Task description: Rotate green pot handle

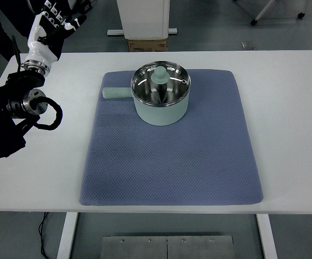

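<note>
A pale green pot [161, 105] with a glass lid and green knob [160, 76] stands at the back of a blue-grey mat [172, 156]. Its green handle [116, 93] sticks out to the left. My left arm comes in from the left edge, and its white-and-black hand [52, 24] is raised over the table's back left corner, fingers spread, holding nothing. The hand is well left of the handle and apart from it. My right arm does not show.
The white table [285, 108] extends to both sides of the mat. Behind the table stand a white column base and a cardboard box [147, 44]. A black cable loop [47, 116] hangs off my left forearm.
</note>
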`<state>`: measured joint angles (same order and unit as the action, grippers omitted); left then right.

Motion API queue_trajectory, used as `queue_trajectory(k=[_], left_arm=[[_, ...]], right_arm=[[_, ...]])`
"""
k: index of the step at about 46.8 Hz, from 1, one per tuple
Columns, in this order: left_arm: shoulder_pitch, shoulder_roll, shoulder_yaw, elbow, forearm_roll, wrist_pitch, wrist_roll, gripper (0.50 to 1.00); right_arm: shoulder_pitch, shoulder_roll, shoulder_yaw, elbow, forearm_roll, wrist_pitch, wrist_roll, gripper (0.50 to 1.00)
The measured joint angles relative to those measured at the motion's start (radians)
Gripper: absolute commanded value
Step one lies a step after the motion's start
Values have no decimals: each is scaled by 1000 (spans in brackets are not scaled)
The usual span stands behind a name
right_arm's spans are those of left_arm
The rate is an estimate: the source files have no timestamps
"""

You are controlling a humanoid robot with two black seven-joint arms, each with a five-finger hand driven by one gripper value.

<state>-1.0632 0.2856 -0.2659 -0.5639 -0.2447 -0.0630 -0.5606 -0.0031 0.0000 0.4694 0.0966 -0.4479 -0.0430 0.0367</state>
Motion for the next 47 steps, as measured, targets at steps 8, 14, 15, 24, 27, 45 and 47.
queue_trajectory(k=[8,14,15,24,27,45,47], left_arm=[[34,-70,-38,68,-1,-9,38,1000],[53,-138,-77,132,-1,-11,41,1000],[56,-142,-82,136,-1,-11,41,1000],[70,-149,-123,143,-1,-40,42,1000],[73,-152,-133,144,-1,-61,44,1000],[129,-228,-193,260,-1,-158,81,1000],[131,-229,-195,268,-1,-165,83,1000]], right_arm=[[0,0,0,0,0,0,0,1000],[0,0,0,0,0,0,0,1000],[0,0,0,0,0,0,0,1000],[0,0,0,0,0,0,0,1000],[0,0,0,0,0,0,0,1000],[0,0,0,0,0,0,0,1000],[0,0,0,0,0,0,0,1000]])
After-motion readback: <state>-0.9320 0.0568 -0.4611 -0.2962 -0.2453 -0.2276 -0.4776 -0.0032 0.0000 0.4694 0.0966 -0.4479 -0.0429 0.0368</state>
